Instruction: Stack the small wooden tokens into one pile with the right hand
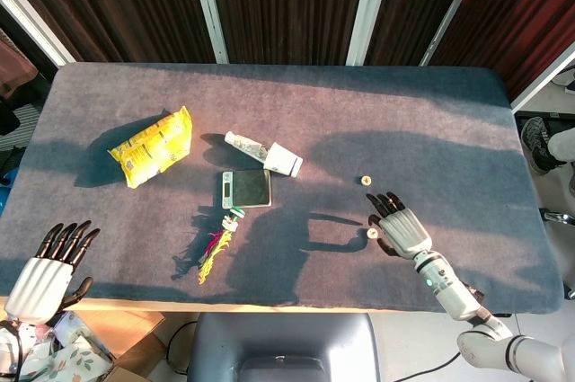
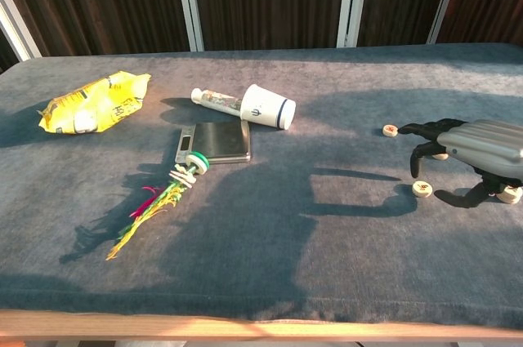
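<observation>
Right hand (image 2: 478,155) over the wooden tokens, palm down, fingers spread and holding nothing.

Nearest, off the table's (image 1: 449,112) front left corner: left hand (image 1: 45,270), fingers apart, nothing in them. Near the right front: right hand's dark fingertips (image 2: 415,171) arched just above one token (image 2: 422,189); another token (image 2: 511,194) beside the thumb, a third (image 2: 441,155) mostly hidden under the fingers, a fourth (image 2: 391,131) just beyond, apart from the rest. The one beside the thumb is two, stacked. Further left: coloured tassel (image 2: 155,204), then small digital scale (image 2: 214,141). Beyond: tipped white paper cup (image 2: 268,107) touching a tube (image 2: 214,99). Far left: yellow snack bag (image 2: 94,102).
</observation>
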Robot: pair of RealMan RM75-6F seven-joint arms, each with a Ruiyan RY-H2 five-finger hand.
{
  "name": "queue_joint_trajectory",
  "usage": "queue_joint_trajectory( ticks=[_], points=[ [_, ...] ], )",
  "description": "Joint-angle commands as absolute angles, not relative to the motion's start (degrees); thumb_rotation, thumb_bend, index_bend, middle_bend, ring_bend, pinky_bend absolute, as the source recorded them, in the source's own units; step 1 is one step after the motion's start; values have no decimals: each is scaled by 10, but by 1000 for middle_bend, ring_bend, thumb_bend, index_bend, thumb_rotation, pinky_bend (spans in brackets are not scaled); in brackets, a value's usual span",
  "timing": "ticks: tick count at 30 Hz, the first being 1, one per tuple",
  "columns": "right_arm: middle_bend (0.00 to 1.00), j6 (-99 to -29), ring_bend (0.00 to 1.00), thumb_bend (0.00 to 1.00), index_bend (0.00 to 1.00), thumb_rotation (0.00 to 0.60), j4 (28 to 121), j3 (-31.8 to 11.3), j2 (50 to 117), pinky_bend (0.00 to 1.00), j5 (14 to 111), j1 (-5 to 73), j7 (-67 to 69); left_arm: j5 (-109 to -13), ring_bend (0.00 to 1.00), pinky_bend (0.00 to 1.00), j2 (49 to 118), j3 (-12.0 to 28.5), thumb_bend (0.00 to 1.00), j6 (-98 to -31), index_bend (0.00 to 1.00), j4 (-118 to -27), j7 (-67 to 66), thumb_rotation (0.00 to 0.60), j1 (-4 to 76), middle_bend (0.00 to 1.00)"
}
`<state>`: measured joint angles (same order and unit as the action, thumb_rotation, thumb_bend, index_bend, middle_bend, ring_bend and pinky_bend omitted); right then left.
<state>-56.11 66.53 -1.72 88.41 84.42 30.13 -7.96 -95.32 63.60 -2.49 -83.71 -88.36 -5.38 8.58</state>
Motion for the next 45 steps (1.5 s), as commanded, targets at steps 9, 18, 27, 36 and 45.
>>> queue_joint_trajectory(
  ticks=[9,18,27,36,45],
  points=[
    [0,-556,0,524,541,600,655,-15,896,0,840,306,-83,-955,0,41,635,-26,363,-838,0,-884,-52,600,86,0],
    [0,-566,0,524,613,600,656,-15,896,0,839,304,-87,-955,0,41,635,-25,363,-838,0,-884,-52,600,86,0],
    [0,-655,0,524,618,600,713,8,842,0,891,272,-83,-955,0,41,636,-26,363,-838,0,-884,-55,600,85,0],
    [0,-707,0,524,618,600,719,37,793,0,916,230,-62,-956,0,41,639,-27,363,-836,0,-884,-62,600,86,0],
    [0,-684,0,524,618,600,659,32,808,0,889,219,-47,-953,0,41,640,-26,363,-833,0,-884,-65,600,87,0]
  ],
)
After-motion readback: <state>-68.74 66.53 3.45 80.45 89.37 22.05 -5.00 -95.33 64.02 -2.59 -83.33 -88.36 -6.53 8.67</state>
